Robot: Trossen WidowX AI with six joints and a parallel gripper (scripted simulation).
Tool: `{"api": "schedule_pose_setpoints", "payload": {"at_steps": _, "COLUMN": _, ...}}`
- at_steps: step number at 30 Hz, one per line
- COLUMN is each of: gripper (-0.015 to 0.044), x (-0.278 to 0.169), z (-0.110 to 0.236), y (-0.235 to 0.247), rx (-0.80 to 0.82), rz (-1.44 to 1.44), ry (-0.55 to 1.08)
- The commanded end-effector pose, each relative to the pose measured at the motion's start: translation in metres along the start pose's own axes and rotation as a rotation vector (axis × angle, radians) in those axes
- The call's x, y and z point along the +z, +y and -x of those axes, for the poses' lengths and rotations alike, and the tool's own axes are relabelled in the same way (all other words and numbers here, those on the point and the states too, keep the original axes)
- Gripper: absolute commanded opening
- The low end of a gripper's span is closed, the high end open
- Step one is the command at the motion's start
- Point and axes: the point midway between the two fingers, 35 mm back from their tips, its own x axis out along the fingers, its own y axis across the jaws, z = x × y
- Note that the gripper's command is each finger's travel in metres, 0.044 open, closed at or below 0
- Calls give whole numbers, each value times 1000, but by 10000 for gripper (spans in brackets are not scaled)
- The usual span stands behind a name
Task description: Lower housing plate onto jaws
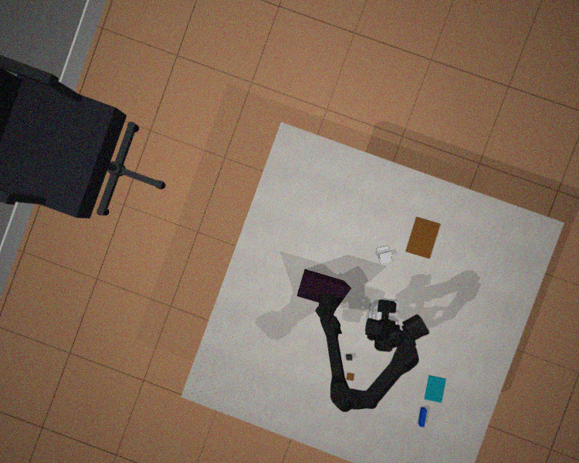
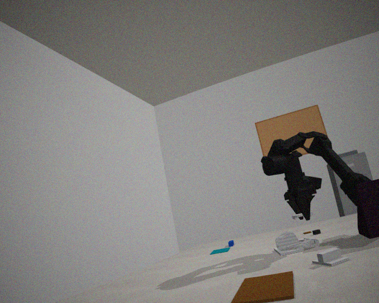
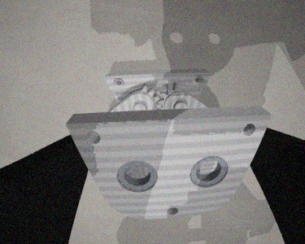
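Note:
My gripper (image 3: 168,135) (image 2: 303,216) is shut on the white housing plate (image 3: 168,142) (image 2: 295,216), one black finger at each side edge. The plate shows two large ringed holes and three small ones. It hangs above the table, apart from the jaw assembly. The white base (image 3: 132,81) (image 2: 286,252) stands on the table below, and the two jaws (image 3: 160,95) (image 2: 286,240) lie on it with their gears meeting. In the wrist view two round stubs (image 3: 140,106) (image 3: 180,105) show just beyond the plate's far edge, and the plate hides the jaws' nearer parts.
A separate white part (image 1: 384,257) (image 2: 328,255) and a brown board (image 1: 423,238) (image 2: 268,287) lie nearby. Farther off are a teal pad (image 1: 435,388) (image 2: 220,251), a blue block (image 1: 422,417) (image 2: 231,243), a black cube (image 1: 349,356) (image 2: 316,232) and a small brown square (image 1: 350,376).

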Motion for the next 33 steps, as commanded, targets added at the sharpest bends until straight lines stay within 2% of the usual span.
{"api": "schedule_pose_setpoints", "payload": {"at_steps": 1, "gripper": 351, "x": 0, "z": 0, "y": 1, "rx": 3, "rz": 6, "ry": 2}}
{"api": "schedule_pose_setpoints", "payload": {"at_steps": 20, "gripper": 351, "x": 0, "z": 0, "y": 1, "rx": 3, "rz": 6, "ry": 2}}
{"api": "schedule_pose_setpoints", "payload": {"at_steps": 33, "gripper": 351, "x": -2, "z": -20, "y": 1, "rx": 1, "rz": 7, "ry": 3}}
